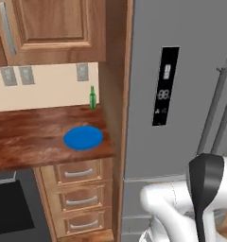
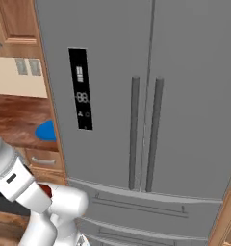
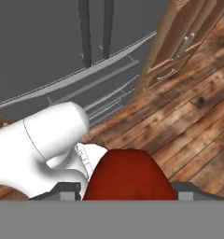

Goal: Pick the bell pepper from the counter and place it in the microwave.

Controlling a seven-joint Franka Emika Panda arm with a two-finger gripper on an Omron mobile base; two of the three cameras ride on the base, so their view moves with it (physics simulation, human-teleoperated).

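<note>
From the left base view, the counter carries a blue plate and a green bottle; beside it stands the grey fridge.

From the right base view, the fridge doors face the robot.

In the hand view, the bell pepper sits between the finger tips, so the gripper is clenched around it, above the wooden floor. I judge this the carrying step; next the base must find the microwave.
</note>
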